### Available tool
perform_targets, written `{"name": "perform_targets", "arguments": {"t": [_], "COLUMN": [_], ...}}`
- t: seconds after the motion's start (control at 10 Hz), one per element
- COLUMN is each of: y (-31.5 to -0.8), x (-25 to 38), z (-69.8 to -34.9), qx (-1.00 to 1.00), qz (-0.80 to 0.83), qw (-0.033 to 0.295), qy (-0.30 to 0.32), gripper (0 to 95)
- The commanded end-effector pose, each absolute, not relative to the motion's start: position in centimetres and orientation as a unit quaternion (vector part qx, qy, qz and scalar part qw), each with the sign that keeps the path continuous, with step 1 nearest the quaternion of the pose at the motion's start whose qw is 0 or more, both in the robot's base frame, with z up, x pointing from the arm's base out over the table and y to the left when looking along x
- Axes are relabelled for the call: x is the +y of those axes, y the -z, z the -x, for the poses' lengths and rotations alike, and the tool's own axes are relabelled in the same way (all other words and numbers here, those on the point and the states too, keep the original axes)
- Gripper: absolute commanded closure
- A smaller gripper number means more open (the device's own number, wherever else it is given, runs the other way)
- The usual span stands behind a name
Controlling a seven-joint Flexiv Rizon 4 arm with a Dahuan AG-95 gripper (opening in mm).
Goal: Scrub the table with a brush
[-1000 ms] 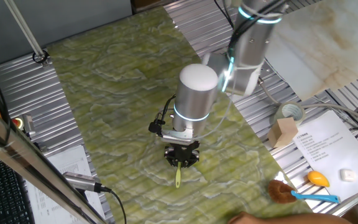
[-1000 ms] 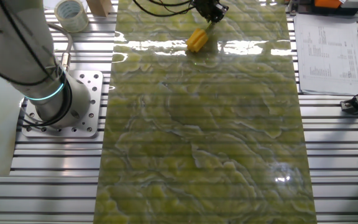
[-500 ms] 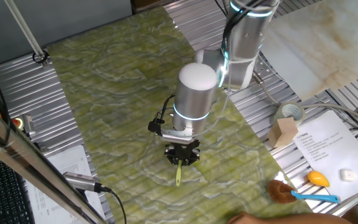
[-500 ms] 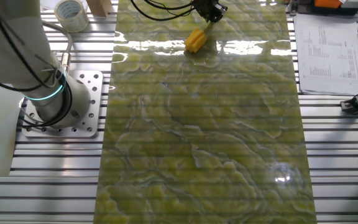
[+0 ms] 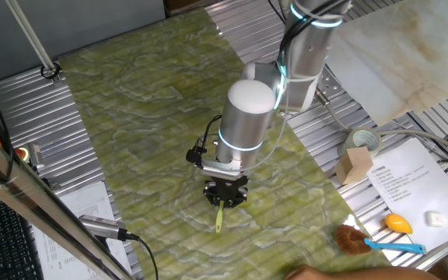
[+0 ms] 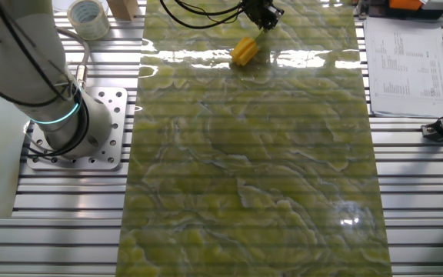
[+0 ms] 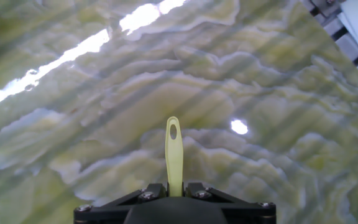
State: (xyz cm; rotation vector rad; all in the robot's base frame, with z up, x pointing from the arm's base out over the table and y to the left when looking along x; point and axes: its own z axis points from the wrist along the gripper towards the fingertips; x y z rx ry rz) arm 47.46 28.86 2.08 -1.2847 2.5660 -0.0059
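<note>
The yellow-green marbled table (image 5: 138, 117) fills the middle of both fixed views (image 6: 244, 192) and the hand view (image 7: 92, 124). My gripper (image 5: 224, 194) hangs low over its near part, shut on the brush. The thin yellow-green handle (image 5: 218, 221) sticks out past the fingers; in the hand view it (image 7: 173, 152) runs straight between the closed jaws of the gripper (image 7: 174, 186). In the other fixed view the gripper (image 6: 260, 11) holds the brush tilted, and the yellow blocky head (image 6: 244, 51) rests on the wet, shiny table.
A brown-bristled brush with a blue handle (image 5: 368, 242), an orange object (image 5: 397, 223), a printed sheet (image 5: 411, 183), a wooden block (image 5: 356, 165) and a tape roll (image 5: 362, 141) lie right of the table. The robot base (image 6: 75, 123) stands on the ribbed metal. A beige slab (image 5: 395, 54) lies far right.
The gripper with the brush has shifted slightly across the table, and the brush head has slid a little sideways. The arm's upper links have swung a bit.
</note>
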Motion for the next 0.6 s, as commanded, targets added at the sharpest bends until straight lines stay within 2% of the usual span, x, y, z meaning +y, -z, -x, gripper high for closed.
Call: {"name": "perform_targets", "arguments": {"t": [0.1,0.6], "y": [-2.19,-2.19], "x": [29.0,29.01], "z": [-47.31,-47.31], "qx": [0.888,0.896], "qz": [0.441,0.424], "qw": [0.13,0.13], "qy": [-0.005,-0.013], "gripper": [95.0,95.0]}}
